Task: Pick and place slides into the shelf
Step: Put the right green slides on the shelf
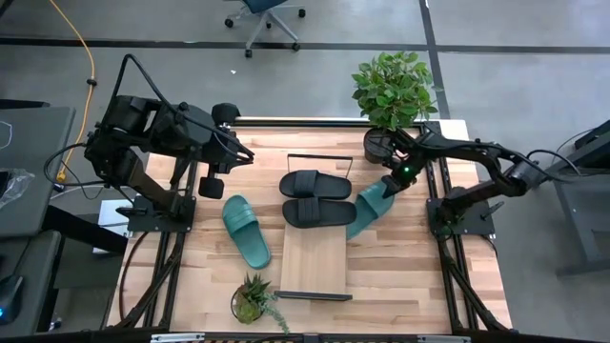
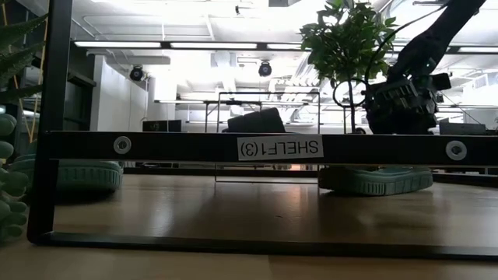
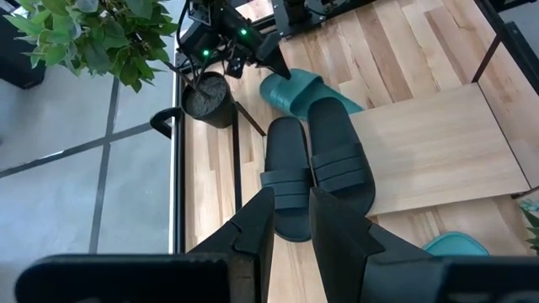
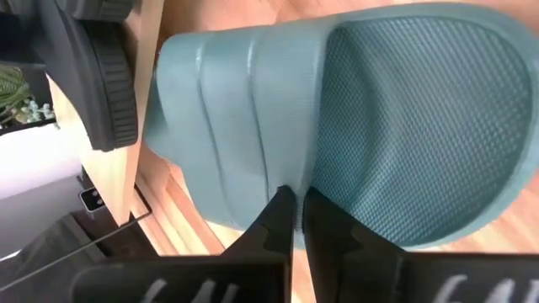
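The right gripper (image 4: 293, 210) is pinching the ribbed strap edge of the teal slide (image 1: 372, 207) lying against the shelf (image 1: 315, 257), beside the black slides (image 1: 315, 198). Foam looks light, squashy; strap is the best hold.

— What lies around the surface (image 1: 410, 276)?

— A grey floor (image 1: 324, 81) crossed by dark seam lines, with a yellow cable (image 1: 89, 59) trailing over it on the left. A blue office chair (image 1: 264, 14) on castors stands at the far side, and a dark desk (image 1: 33, 167) sits to the left.

— And the room beyond, seen level?

— A white ceiling with long strip lights (image 2: 198, 45), pale walls, and a dark round fixture (image 2: 264, 68) hanging from above. More desks and dark equipment stand far back, too small to make out.

— Any greenery?

— A leafy potted plant (image 1: 393, 90) at the far edge, a small succulent (image 1: 253, 297) at the near one.
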